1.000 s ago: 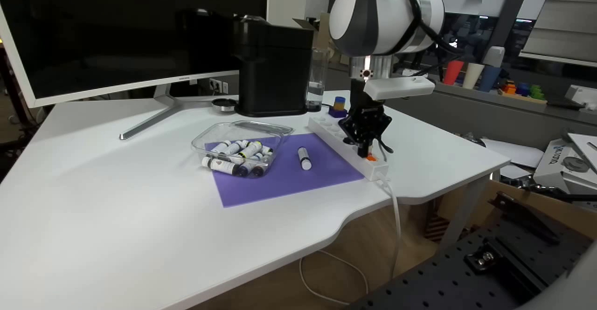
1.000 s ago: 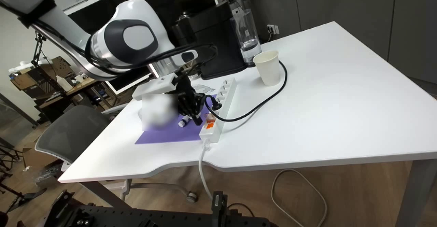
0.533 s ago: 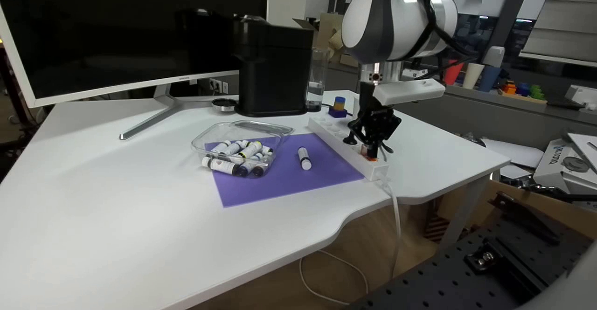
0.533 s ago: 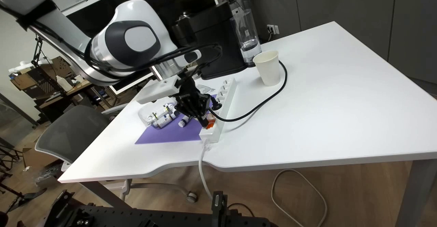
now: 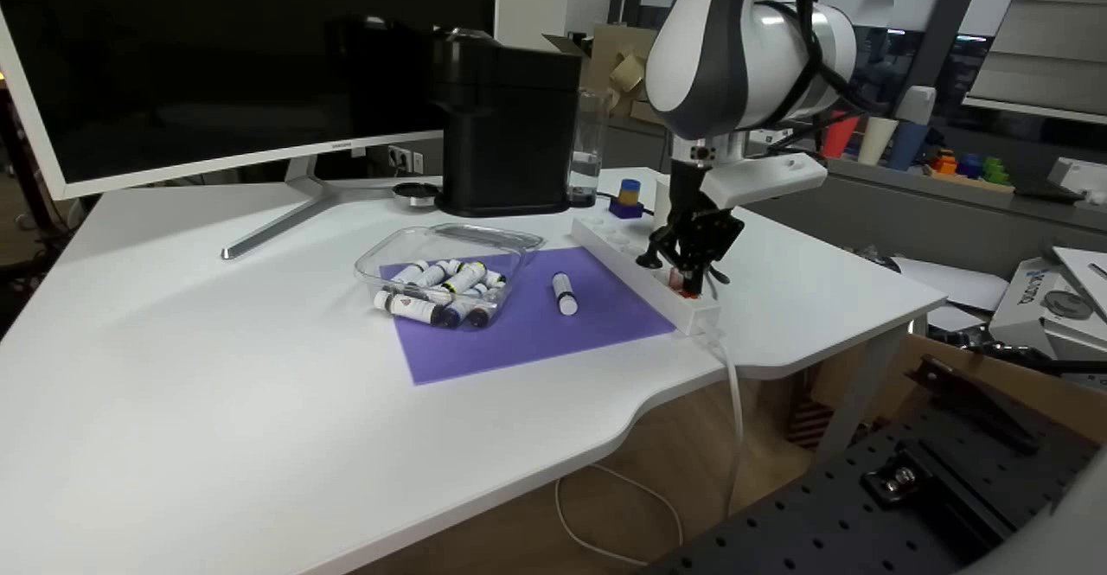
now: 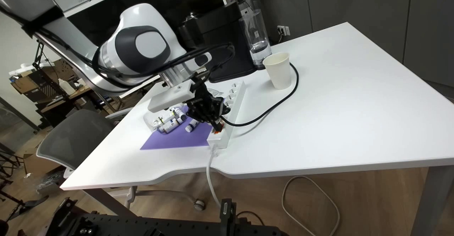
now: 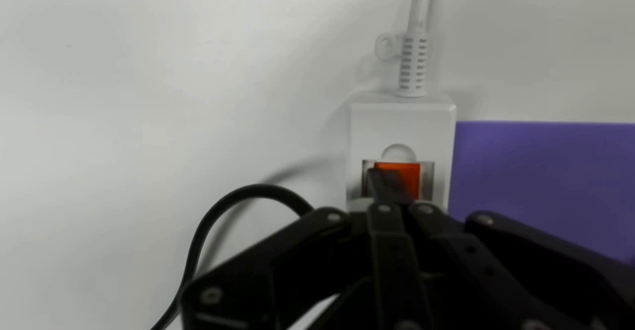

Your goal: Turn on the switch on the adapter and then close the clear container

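The adapter, a white power strip (image 5: 702, 317), lies along the right edge of the purple mat; it also shows in an exterior view (image 6: 222, 141) and the wrist view (image 7: 399, 126). Its orange-red switch (image 7: 411, 177) is partly covered by my fingertips. My gripper (image 7: 384, 186) is shut and empty, pointing down at the switch; in both exterior views its tips (image 5: 692, 286) (image 6: 218, 127) are over or on it. Contact cannot be told for sure. The clear container (image 5: 411, 231) stands with its lid (image 5: 493, 236) folded open at the back, holding several small white and dark cylinders.
A loose white cylinder (image 5: 564, 294) lies on the purple mat (image 5: 519, 350). A black plug with cable (image 6: 262, 117) sits in the strip. A paper cup (image 6: 277, 71), a black machine (image 5: 510, 125), a clear water vessel (image 5: 585, 164) and a monitor (image 5: 242, 65) stand further back.
The gripper has moved from beside the switch, at the mat side, over to it and slightly lower. The arm shifted with it. The strip and container have not moved.
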Motion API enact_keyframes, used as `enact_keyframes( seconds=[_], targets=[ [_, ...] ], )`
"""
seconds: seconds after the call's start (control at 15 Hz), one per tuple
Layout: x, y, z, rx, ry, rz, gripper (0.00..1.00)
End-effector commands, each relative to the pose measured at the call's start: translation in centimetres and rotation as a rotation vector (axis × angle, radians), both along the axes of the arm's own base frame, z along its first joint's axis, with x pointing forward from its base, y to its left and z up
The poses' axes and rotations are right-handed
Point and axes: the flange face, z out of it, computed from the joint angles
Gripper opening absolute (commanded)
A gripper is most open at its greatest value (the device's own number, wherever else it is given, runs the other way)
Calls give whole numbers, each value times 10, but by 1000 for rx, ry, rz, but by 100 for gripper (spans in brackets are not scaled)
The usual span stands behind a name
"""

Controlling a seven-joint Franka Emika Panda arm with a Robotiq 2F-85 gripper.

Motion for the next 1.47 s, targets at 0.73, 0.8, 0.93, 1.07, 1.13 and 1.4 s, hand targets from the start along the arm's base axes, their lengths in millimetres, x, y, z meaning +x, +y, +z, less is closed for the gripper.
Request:
enact_keyframes(
  seconds=[0.73,0.8,0.93,1.07,1.13,1.4],
  targets=[
    [-5,-8,-21,153,-90,-58,0],
    [-5,-13,-27,187,-86,-80,0],
    [-6,-23,-33,245,-79,-110,0],
    [-7,-30,-29,272,-85,-117,0],
    [-8,-31,-24,277,-84,-120,0],
    [-10,-20,10,246,-86,-89,0]
  ],
)
